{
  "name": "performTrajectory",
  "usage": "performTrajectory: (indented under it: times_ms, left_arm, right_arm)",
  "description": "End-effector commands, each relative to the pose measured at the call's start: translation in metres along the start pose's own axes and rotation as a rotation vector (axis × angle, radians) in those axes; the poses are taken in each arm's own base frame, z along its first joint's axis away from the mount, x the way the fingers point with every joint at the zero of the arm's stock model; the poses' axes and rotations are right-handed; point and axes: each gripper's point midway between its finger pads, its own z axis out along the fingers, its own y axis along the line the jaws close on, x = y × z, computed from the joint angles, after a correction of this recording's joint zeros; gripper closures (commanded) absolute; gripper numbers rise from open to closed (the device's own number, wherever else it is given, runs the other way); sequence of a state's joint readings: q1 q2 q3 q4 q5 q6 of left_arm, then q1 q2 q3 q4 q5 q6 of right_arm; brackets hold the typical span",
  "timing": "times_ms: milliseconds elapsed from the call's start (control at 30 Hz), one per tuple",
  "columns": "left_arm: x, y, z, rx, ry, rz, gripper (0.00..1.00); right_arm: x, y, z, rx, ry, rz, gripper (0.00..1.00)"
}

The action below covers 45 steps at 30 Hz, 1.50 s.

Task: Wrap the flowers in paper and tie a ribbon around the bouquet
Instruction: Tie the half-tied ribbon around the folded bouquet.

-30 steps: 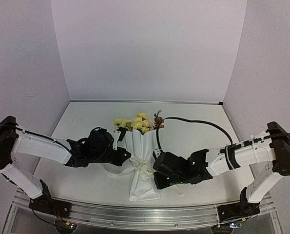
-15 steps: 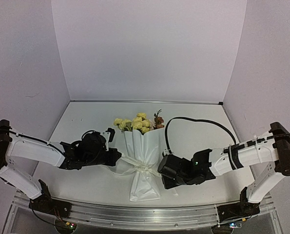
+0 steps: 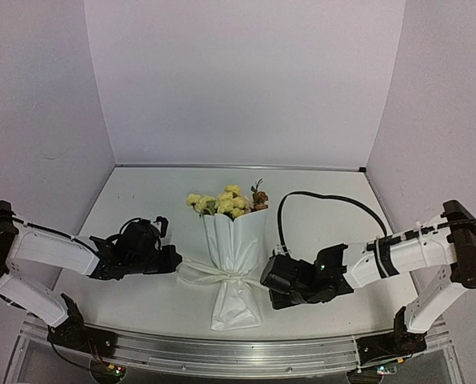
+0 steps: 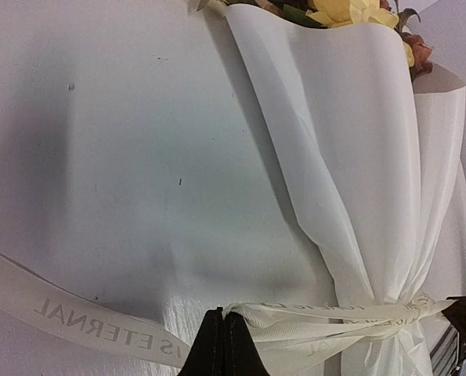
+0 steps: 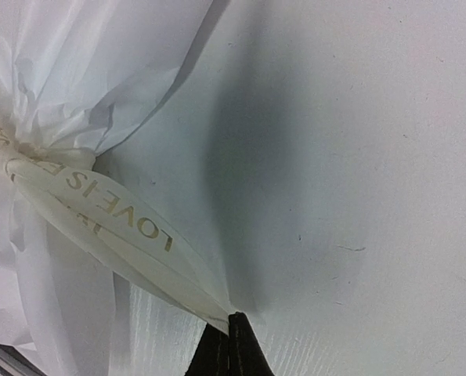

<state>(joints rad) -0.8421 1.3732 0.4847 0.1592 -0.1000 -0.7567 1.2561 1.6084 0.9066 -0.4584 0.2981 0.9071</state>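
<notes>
- Top external: the bouquet [image 3: 234, 240] lies on the surface [image 3: 134, 200] between the two arms, with the flowers [image 3: 226, 200] pointing away from the bases. The paper [image 3: 236, 232] is already a cone, so the wrapping looks done. The ribbon [image 3: 210, 274] crosses the pinched waist, one end running to the left hand [image 3: 172, 261] and the other to the right hand [image 3: 268, 280].
- Left wrist: the left hand [image 4: 221, 345] has its fingers pressed together, clamped on a ribbon [image 4: 99, 325] strand beside the waist. The band circles the paper [image 4: 350, 157] there, and a lettered tail trails off across the surface.
- Right wrist: the right hand [image 5: 233, 341] is pinched tight on the other ribbon [image 5: 115, 219] end, which runs to a bunched crossing at the waist. The tying seems to be at the tightening stage. I cannot tell whether the knot is finished. What is left is probably snugging it and letting go.
</notes>
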Motion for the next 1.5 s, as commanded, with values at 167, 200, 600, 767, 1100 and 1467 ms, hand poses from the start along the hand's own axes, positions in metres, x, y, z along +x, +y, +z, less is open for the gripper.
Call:
performTrajectory:
  times_ms: [167,200,600,767,1100,1467]
  left_arm:
    - [-0.003,0.046,-0.002,-0.083,-0.008,-0.144,1.0]
    - [-0.003,0.048,-0.002,-0.085,-0.006,-0.152,1.0]
    - [-0.01,0.07,-0.001,-0.111,0.003,-0.217,1.0]
    - [-0.011,0.076,0.0,-0.117,0.003,-0.242,1.0]
    - [-0.008,0.089,0.0,-0.082,0.023,-0.332,1.0]
    - [-0.007,0.108,-0.003,-0.024,0.027,-0.482,1.0]
  right_arm:
    - [0.014,-0.041,0.008,0.148,0.043,0.055,1.0]
    - [0.015,-0.042,0.009,0.151,0.045,0.06,1.0]
    - [0.023,-0.065,0.014,0.195,0.064,0.143,1.0]
    - [0.028,-0.073,0.016,0.212,0.073,0.175,1.0]
    - [0.041,-0.088,0.025,0.221,0.092,0.273,1.0]
    - [0.043,-0.108,0.024,0.257,0.064,0.346,1.0]
